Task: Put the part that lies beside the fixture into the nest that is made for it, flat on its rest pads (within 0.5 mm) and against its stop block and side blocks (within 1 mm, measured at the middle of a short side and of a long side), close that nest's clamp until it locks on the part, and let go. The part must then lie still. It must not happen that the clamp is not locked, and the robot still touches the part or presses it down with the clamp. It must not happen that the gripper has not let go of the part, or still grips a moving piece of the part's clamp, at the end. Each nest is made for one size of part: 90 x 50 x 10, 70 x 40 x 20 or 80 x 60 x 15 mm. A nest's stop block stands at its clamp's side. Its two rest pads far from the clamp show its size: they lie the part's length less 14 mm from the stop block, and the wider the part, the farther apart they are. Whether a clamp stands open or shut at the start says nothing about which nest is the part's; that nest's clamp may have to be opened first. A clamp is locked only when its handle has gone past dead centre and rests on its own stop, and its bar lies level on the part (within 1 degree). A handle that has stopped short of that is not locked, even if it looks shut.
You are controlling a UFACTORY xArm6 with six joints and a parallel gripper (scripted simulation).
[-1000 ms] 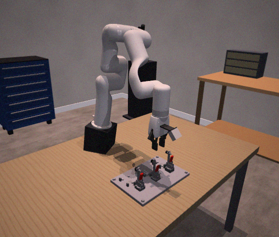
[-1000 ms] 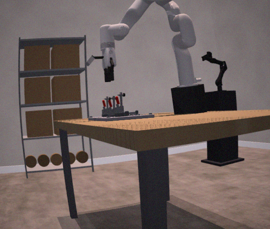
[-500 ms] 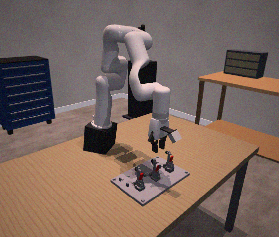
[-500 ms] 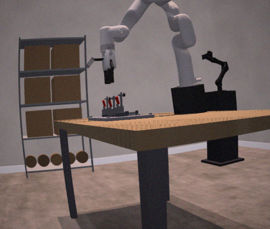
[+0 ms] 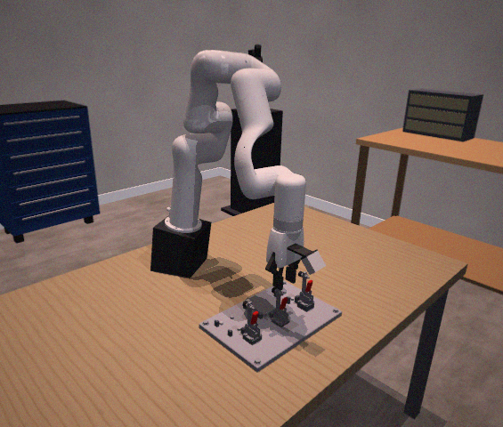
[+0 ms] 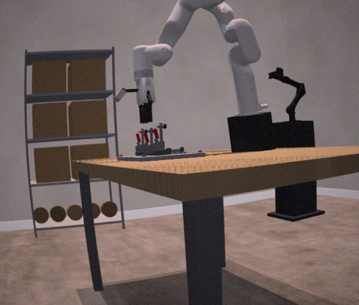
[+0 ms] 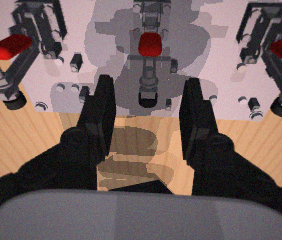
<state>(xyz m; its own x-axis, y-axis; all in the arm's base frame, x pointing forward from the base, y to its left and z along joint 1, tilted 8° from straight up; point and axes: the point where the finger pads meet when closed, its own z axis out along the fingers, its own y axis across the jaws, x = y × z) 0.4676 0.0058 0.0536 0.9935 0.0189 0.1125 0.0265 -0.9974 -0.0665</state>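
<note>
The fixture plate (image 5: 304, 337) (image 6: 194, 155) (image 7: 26, 10) carries three nests, each with a red-handled toggle clamp: left in the wrist view (image 7: 36, 37), middle (image 7: 150, 70) and right (image 7: 266, 40). All three clamp bars stand up, so the clamps look open. My gripper (image 5: 284, 283) (image 6: 145, 122) (image 7: 148, 94) points down, half open, with nothing between the fingertips. It is above the plate's robot-side edge near the middle clamp; the exterior view shows the fingertips higher than the clamp tips. I cannot make out the loose part in any view.
Small dark blocks (image 5: 216, 323) (image 7: 76, 62) stand on the plate at the nests. The wooden table (image 5: 104, 344) surrounds the fixture. The arm's black base (image 5: 180, 248) stands on the robot side. The raised clamp tips are obstacles near the fingers.
</note>
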